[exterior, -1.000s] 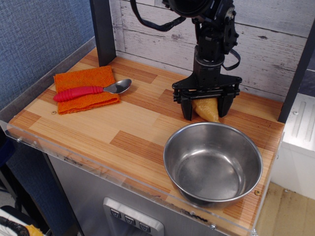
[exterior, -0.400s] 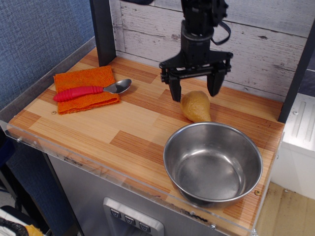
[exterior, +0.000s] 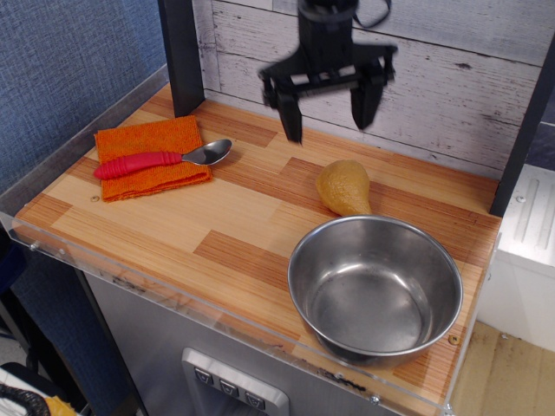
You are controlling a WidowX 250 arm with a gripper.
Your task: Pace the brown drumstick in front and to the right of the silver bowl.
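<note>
The brown drumstick (exterior: 343, 187) lies on the wooden table just behind the rim of the silver bowl (exterior: 375, 287), touching or nearly touching it; its narrow end points toward the bowl. The bowl stands empty at the front right of the table. My gripper (exterior: 328, 117) is open and empty, raised well above the table, up and to the left of the drumstick, in front of the white plank wall. It is blurred from motion.
A red-handled spoon (exterior: 160, 160) lies on an orange cloth (exterior: 153, 156) at the back left. A dark post (exterior: 181, 54) stands at the back left corner. A clear strip edges the table front (exterior: 217, 305).
The gripper was shut on the drumstick on the table, then opened and let it go. It has since risen and moved left, away from the drumstick, which stayed put.
</note>
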